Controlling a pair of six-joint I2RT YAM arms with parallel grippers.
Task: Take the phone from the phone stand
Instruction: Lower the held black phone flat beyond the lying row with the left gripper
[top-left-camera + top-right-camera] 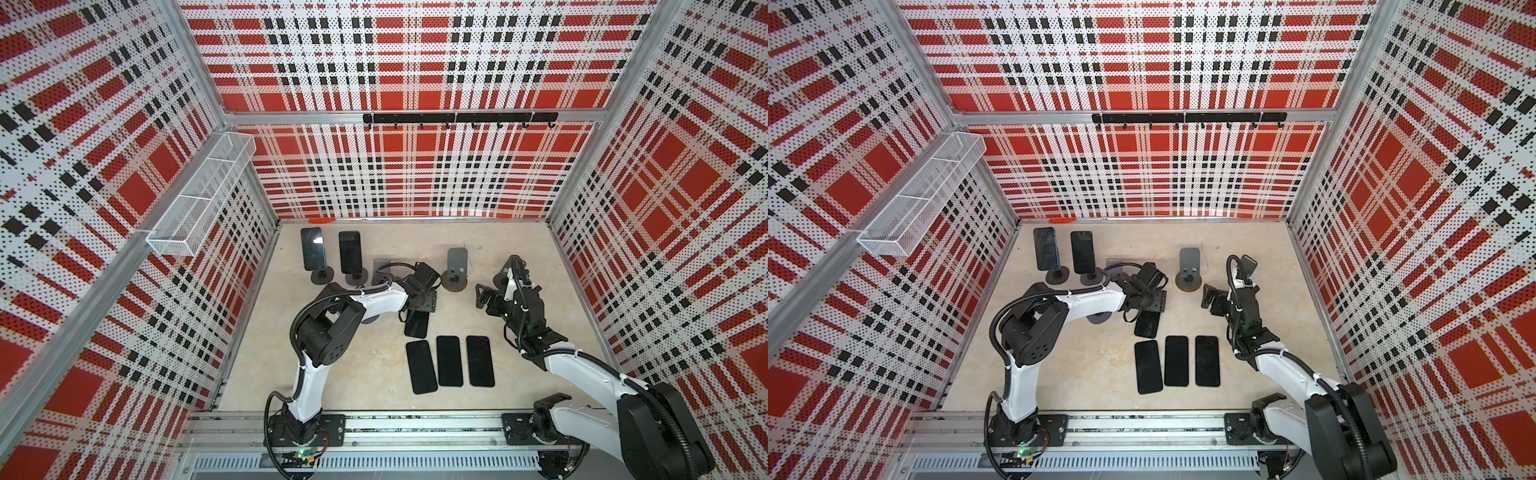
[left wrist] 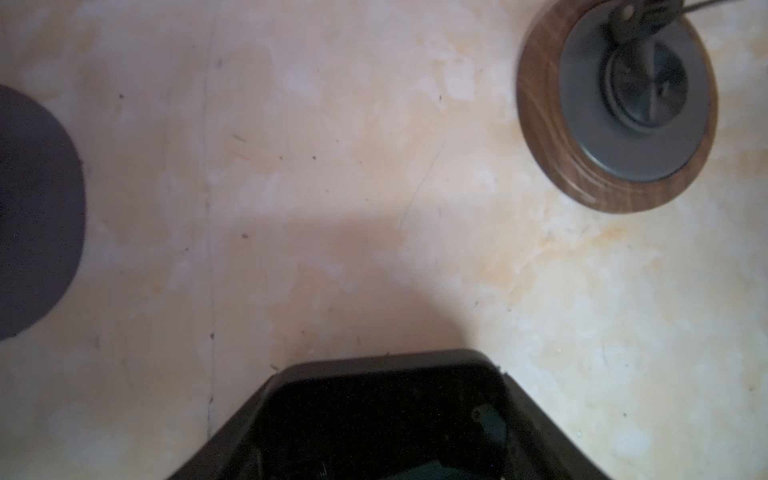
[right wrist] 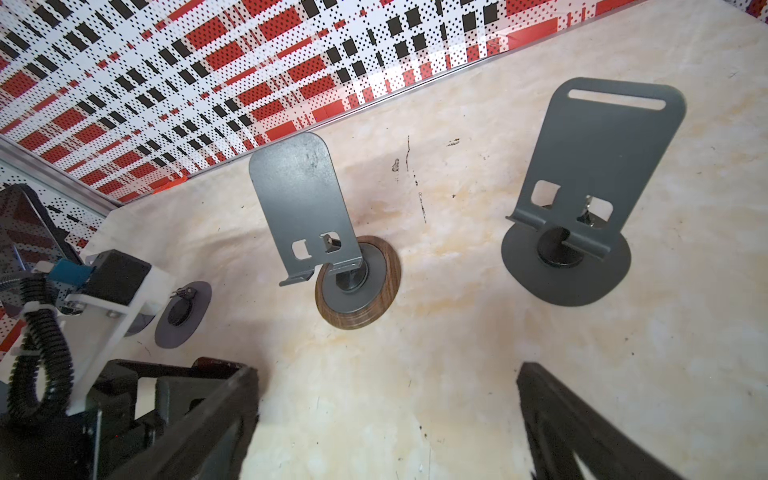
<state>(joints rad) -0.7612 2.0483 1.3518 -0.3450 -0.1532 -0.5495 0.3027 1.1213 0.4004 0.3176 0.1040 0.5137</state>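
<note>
left gripper [image 1: 419, 306] is clamped on a phone [image 1: 417, 326]; the jaws are hidden under the wrist, but in both top views that phone reads short and tilted, not flat like the others, so it hangs from the grip, clear of every stand

my read: the lift-off is done for this unit and this is the set-down leg; it sits just behind a row of three phones [image 1: 449, 361] lying flat on the table [image 1: 353, 374], so that row looks like the drop zone; a low, tilted hold suits landing one edge first rather than slapping the glass

right gripper [image 1: 484, 297] is spread wide with nothing in it, parked beside the wood-ringed stand [image 1: 456, 266]; probably staged clear so the arms don't cross

back left, a rear phone [image 1: 311, 248] and its neighbour phone [image 1: 349, 251] stand upright on stands; more to pull if all are meant

view deltas:
- left wrist view: the held phone fills the near edge close to the lens, with its shadow on the table beyond; that backs "off the surface"; shows the wood ring from above, no fingers
- right wrist view: both fingers [image 3: 548, 415] splayed with bare table between them; wood-ringed stand and a grey stand [image 3: 598, 166] both empty, ledges and cutouts plain; the right arm mostly hides that grey one in the top views
- only the top views show the flat row and the two loaded stands
</note>
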